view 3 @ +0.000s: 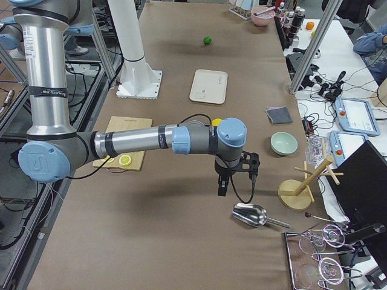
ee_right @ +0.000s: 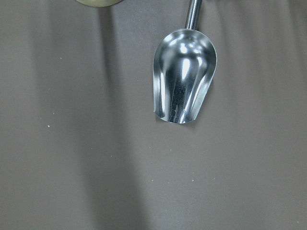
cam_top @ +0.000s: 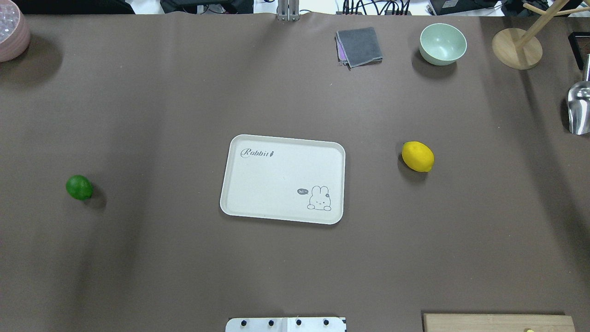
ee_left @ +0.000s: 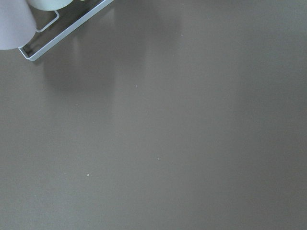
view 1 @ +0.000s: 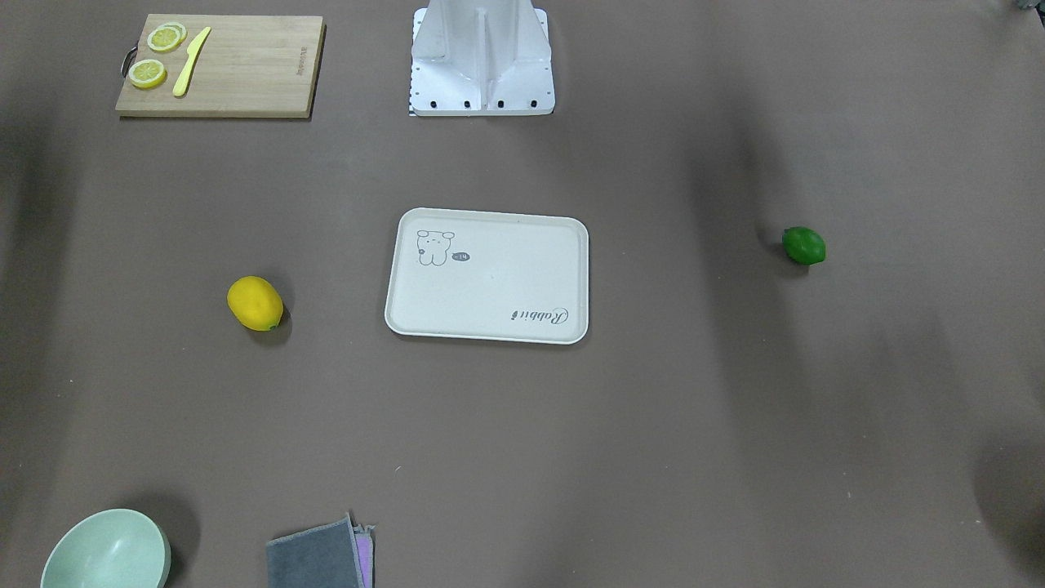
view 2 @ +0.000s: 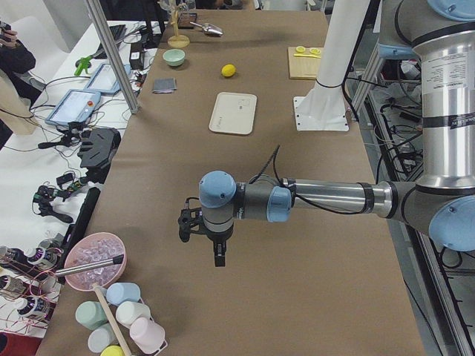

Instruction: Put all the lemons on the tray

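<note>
The cream tray [cam_top: 282, 179] lies at the table's middle, with nothing on it; it also shows in the front view [view 1: 487, 275]. The yellow lemon [cam_top: 417, 157] lies on the table to its right, apart from it. The green lemon [cam_top: 79, 187] lies far to its left. My left gripper [view 2: 217, 256] hangs above the table's left end, far from both lemons. My right gripper [view 3: 222, 187] hangs above the right end near a metal scoop [ee_right: 184, 76]. Each shows only in a side view, so I cannot tell whether it is open or shut.
A wooden cutting board [view 1: 237, 73] with lemon slices and a yellow knife sits near the robot's right. A green bowl [cam_top: 442, 44], grey cloth [cam_top: 359, 46], wooden stand [cam_top: 516, 48] and pink bowl [cam_top: 11, 34] line the far edge.
</note>
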You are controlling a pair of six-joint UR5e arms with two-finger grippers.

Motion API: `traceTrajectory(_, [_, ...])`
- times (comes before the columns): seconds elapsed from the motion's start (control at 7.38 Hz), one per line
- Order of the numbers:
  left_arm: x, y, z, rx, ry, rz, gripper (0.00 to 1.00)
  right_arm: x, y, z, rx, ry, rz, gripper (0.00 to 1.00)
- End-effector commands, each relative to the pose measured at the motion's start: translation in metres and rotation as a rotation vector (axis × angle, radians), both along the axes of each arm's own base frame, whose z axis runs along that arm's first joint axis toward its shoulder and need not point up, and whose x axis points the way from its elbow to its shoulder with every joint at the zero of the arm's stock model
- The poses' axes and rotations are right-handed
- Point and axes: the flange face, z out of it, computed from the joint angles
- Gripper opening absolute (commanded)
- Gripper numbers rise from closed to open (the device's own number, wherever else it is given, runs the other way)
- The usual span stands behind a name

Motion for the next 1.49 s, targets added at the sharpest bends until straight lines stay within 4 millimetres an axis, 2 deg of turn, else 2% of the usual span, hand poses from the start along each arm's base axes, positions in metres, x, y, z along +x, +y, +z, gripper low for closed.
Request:
traceTrajectory(0.0, [0.001,0.002,-0.001,-0.004,0.024,0.0,0.98,-0.001,0.0,-0.003,-0.005,-0.022,0.001,1.0])
traceTrajectory(0.27, [0.001,0.002,-0.001,-0.004,0.024,0.0,0.98,-0.003,0.001,-0.004,-0.014,-0.05,0.001,1.0])
traceTrajectory(0.41, [0.001,0.002,0.0,-0.006,0.024,0.0,0.98,-0.018,-0.001,-0.015,-0.014,-0.093,-0.016,1.0])
traceTrajectory(0.54, [0.001,0.002,0.0,-0.007,0.024,-0.001,0.98,-0.044,-0.006,-0.032,0.007,-0.106,-0.064,1.0])
traceTrajectory(0.68, [0.002,0.003,0.008,-0.017,0.024,0.002,0.98,-0.081,-0.007,-0.058,0.036,-0.11,-0.12,1.0])
traceTrajectory(0.95, [0.002,-0.002,0.008,-0.017,0.024,0.001,0.98,-0.164,-0.02,-0.113,0.069,-0.119,-0.207,1.0])
traceTrajectory(1.35, [0.004,-0.005,0.001,-0.008,0.026,0.002,0.98,-0.274,-0.035,-0.176,0.145,-0.152,-0.356,1.0])
